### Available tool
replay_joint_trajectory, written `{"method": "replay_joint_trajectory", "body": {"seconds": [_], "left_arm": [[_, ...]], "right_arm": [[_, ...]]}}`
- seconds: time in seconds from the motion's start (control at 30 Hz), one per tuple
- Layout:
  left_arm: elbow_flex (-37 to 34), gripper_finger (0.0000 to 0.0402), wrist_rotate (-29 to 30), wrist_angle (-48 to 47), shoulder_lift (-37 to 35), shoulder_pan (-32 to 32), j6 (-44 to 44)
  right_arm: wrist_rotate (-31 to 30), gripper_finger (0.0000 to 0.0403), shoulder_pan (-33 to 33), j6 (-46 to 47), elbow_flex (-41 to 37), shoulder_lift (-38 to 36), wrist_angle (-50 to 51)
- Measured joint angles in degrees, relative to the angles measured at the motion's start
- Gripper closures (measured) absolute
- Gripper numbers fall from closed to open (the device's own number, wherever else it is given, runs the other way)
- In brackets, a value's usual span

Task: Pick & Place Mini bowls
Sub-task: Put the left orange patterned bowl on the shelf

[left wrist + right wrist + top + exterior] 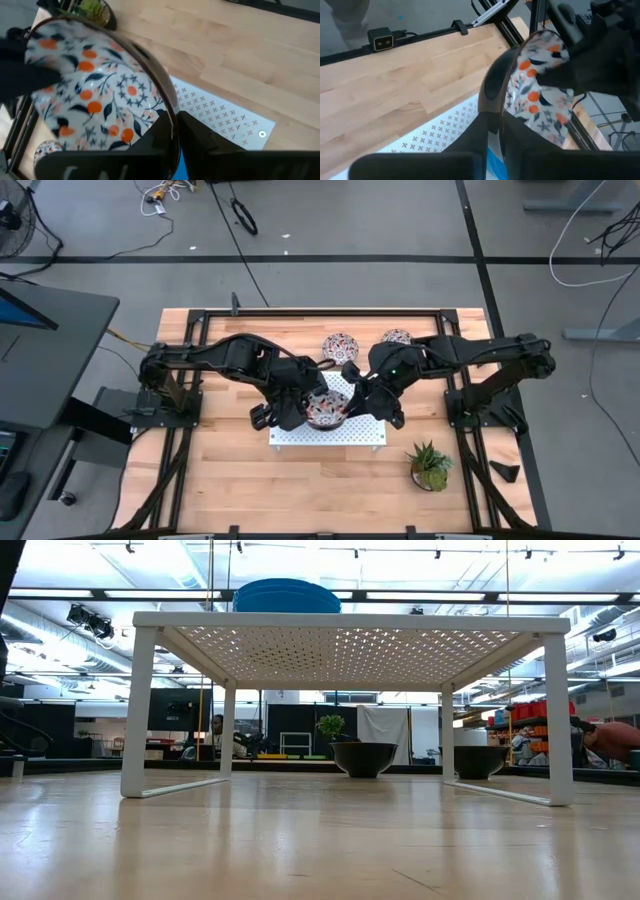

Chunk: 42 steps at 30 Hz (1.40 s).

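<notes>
A white mini bowl with a red-and-dark floral pattern hangs over the white perforated board, between my two grippers. My left gripper is shut on its left rim and my right gripper on its right rim. Blue mini bowls sit stacked on top of the board, partly under the held bowl. Two more floral bowls rest on their bases on the table behind the board. Neither gripper shows in the low view. My left gripper pinches the floral bowl's rim, one finger inside the bowl and one outside, coming slanting down from the table's left. The bowl is lifted clear of the board, its inside facing up. My right gripper pinches the opposite rim, one finger inside and one outside, slanting down from the table's right. The bowl hangs between both grippers, above the blue bowls.
A small green potted plant stands on the table at the near right of the board. The board stands on legs like a low shelf. Bare wooden table lies in front of it and to its left.
</notes>
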<state>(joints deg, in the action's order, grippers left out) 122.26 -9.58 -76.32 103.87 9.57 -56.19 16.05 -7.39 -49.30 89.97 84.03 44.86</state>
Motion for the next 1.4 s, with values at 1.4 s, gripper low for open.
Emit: {"method": "replay_joint_trajectory", "body": {"seconds": [1.4], "left_arm": [[0.8,0.0203,26.5,19.7,-0.6,1.3,6.3]], "right_arm": [[-2.1,0.0396,2.5,0.8,0.5,-5.0,2.4]]}}
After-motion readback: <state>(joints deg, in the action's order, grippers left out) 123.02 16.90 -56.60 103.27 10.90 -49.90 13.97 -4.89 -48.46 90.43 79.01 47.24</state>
